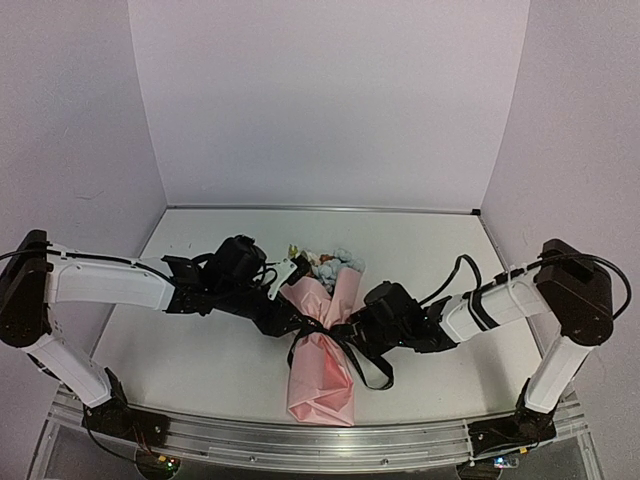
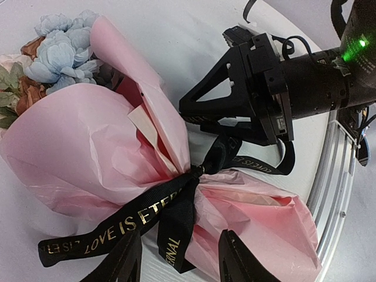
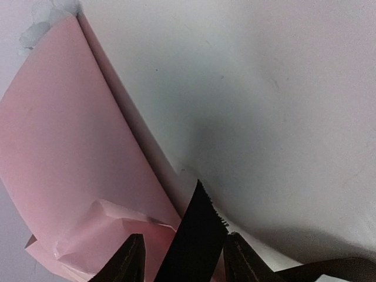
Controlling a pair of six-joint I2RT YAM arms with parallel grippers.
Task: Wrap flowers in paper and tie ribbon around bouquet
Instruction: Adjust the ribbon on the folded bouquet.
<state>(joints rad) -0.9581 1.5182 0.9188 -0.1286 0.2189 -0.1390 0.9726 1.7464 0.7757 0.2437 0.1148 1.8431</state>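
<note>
As the right arm [image 1: 500, 300] reaches inward, its end effector [image 3: 184, 247] straddles the ribbon [image 3: 197, 226].

White shells and black joints cover both arms [image 1: 105, 282], ending in a black left claw [image 2: 179, 261] and right claw [image 3: 183, 261].

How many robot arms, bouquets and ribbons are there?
Robot arms: 2 (left arm, right arm)
Bouquet: 1
Ribbon: 1
Total: 4
</note>
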